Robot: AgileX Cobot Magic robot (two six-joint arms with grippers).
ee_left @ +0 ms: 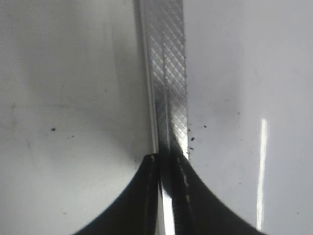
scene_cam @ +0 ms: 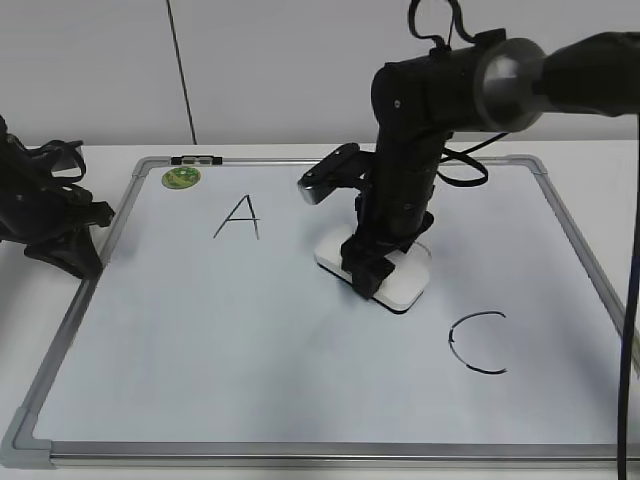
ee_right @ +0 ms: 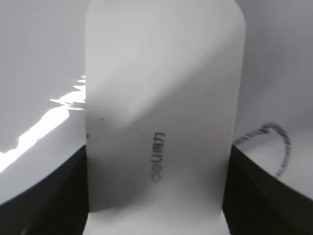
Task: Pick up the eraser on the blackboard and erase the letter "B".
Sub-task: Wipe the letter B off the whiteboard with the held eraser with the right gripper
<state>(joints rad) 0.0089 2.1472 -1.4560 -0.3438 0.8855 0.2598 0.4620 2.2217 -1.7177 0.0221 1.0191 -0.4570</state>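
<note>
The white eraser (scene_cam: 405,285) lies flat on the blackboard (scene_cam: 200,340), near its middle. My right gripper (scene_cam: 365,270) is shut on the eraser and presses it to the board. In the right wrist view the eraser (ee_right: 161,98) with grey print fills the space between the two black fingers (ee_right: 156,161). The letter "B" is not visible; the arm and eraser cover the spot between "A" (scene_cam: 238,217) and "C" (scene_cam: 480,343). A curved black stroke (ee_right: 274,132) shows right of the eraser. My left gripper (scene_cam: 75,255) rests shut at the board's left frame (ee_left: 168,73).
A round green magnet (scene_cam: 181,178) sits at the board's top left corner, beside a black clip (scene_cam: 196,159) on the frame. The board lies on a white table (scene_cam: 30,330). The right arm reaches in from the upper right.
</note>
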